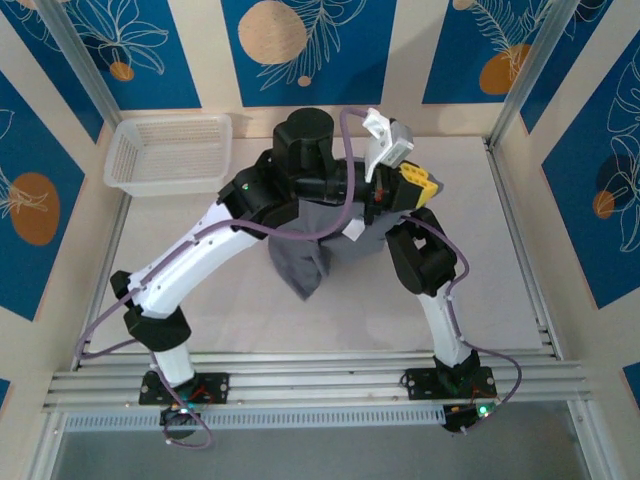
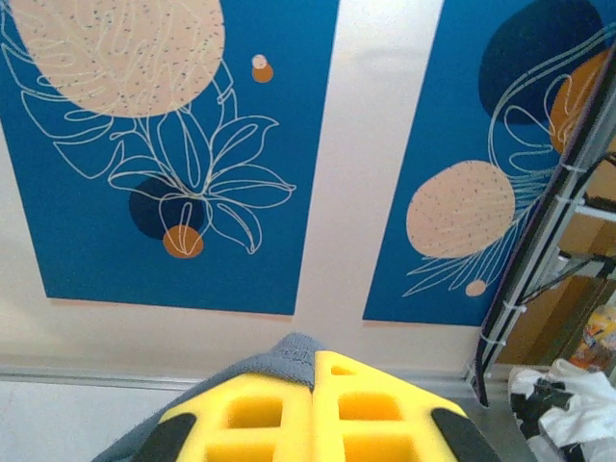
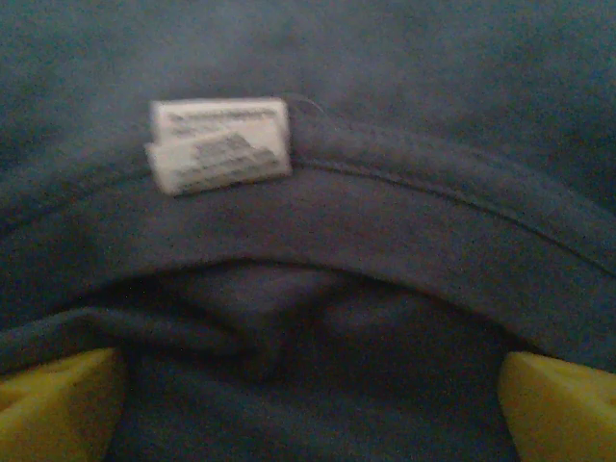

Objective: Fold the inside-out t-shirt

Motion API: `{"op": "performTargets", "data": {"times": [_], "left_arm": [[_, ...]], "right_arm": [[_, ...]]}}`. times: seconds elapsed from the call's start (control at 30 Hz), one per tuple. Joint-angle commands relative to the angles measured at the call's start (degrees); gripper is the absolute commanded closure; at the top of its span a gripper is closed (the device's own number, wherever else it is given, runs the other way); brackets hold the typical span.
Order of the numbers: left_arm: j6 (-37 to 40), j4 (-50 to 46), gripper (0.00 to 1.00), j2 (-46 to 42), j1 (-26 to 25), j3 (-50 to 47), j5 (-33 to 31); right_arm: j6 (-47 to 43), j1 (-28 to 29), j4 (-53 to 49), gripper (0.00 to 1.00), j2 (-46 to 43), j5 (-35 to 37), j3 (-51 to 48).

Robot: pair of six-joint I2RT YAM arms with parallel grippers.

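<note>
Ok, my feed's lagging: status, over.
Left gripper shut on dark grey soft-fabric t-shirt, hanging. Right gripper open, facing its white neck tag. White plastic mesh basket far left, not in the way.

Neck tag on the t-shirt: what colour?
The neck tag is white, on the dark grey t-shirt; right wrist view shows it best.

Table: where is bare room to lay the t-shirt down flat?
Bare: the near strip between left arm and right arm; the right side, up to the rail. Crowded: the middle, under the hanging t-shirt; the back-left corner holds the basket.
</note>
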Motion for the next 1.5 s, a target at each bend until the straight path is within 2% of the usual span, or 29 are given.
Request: {"op": "performTargets", "data": {"times": [0.0,0.13,0.23,0.4,0.47,0.53,0.63,0.7,0.8,0.9,1.07,1.23,1.37,1.47], "left_arm": [[6.62,2.23,1.00,-4.94,-3.60,3.49,2.32],[10.28,-1.10,1.00,-7.26,-3.75,3.56,-0.41],[11.16,-2.11,1.00,-9.07,-3.80,3.31,-1.17],[12.88,-2.39,1.00,-12.25,-3.79,0.06,-5.27],[13.92,-2.68,1.00,-13.04,-3.79,-1.51,-10.15],[14.56,-3.54,1.00,-13.21,-3.67,-2.49,-18.07],[14.40,-5.94,1.00,-11.80,-1.59,-2.73,-32.46],[10.77,-8.52,1.00,-10.17,3.59,-2.65,-37.15],[2.64,-11.04,1.00,-7.78,14.54,-5.07,-36.50],[-3.85,-11.20,1.00,-5.68,23.77,-10.29,-36.14],[-12.35,-9.27,1.00,-1.40,33.60,-21.81,-31.83],[-16.03,-2.46,1.00,2.63,36.29,-34.98,-29.68],[-18.58,3.05,1.00,1.95,36.25,-45.27,-27.66],[-19.24,6.53,1.00,-0.89,36.36,-53.07,-30.81]], "right_arm": [[-2.76,-1.17,-10.13,0.01,5.08,2.69,2.79],[-3.37,-0.82,-10.41,0.02,7.15,2.10,2.31],[-3.69,-0.64,-10.42,0.17,8.59,2.27,1.88],[-4.52,-1.22,-8.64,0.62,7.83,-0.05,0.76],[-4.56,-1.42,-7.36,0.83,5.55,-1.45,-0.17],[-4.68,-1.51,-5.31,0.99,1.82,-2.73,-1.65],[-4.22,-1.38,-0.90,1.00,-5.97,-5.34,-5.73],[-3.19,-1.00,3.91,1.00,-12.94,-6.93,-11.19],[-2.29,0.49,12.21,1.00,-23.85,-8.34,-21.27],[-0.83,2.10,17.30,1.00,-33.49,-6.72,-29.72],[-2.36,4.98,23.30,1.00,-48.94,-3.98,-39.24],[-8.49,7.32,27.59,1.00,-60.31,-4.43,-41.29],[-9.29,6.69,27.84,1.00,-64.68,5.64,-38.47],[-10.04,5.11,30.30,1.00,-66.88,9.14,-37.85]]}}
